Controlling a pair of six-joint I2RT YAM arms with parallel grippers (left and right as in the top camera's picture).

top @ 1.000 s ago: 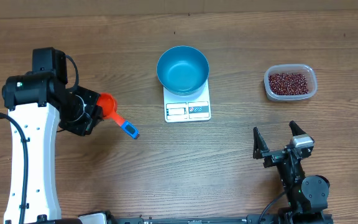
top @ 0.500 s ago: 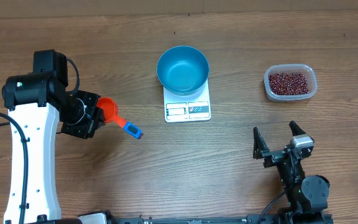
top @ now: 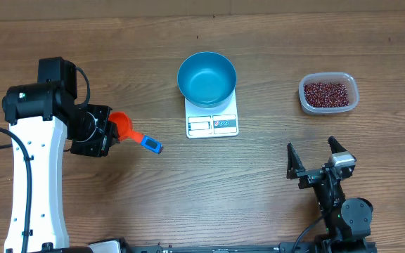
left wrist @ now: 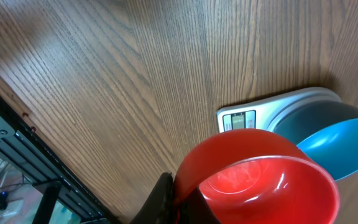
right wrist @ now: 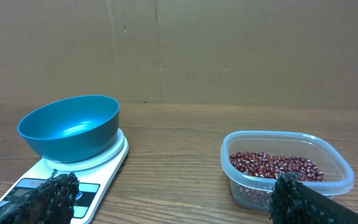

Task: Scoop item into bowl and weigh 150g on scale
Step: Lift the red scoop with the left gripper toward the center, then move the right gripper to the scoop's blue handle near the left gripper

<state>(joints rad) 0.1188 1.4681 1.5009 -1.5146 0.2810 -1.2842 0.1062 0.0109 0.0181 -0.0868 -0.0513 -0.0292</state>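
Left claw: closed tight on the red cup end of a scoop. The scoop's blue handle sticks out toward 4 o'clock. In the wrist view the cup is glossy and bare inside.

Right claw: jaws wide, nothing between them, pointing to 12 o'clock well above the surface.

Scale: at 3 o'clock from the left claw, well apart. Flat, white, display and buttons along its 6 o'clock edge.

Bowl: sits on the scale's 12 o'clock end, overhanging it. Round, bright blue, smooth, no contents showing.

Beans: all in a clear tub at 3 o'clock from the bowl and 12 o'clock from the right claw. Tiny, dark red-maroon, a loose speckled layer over the tub floor, well below the rim.
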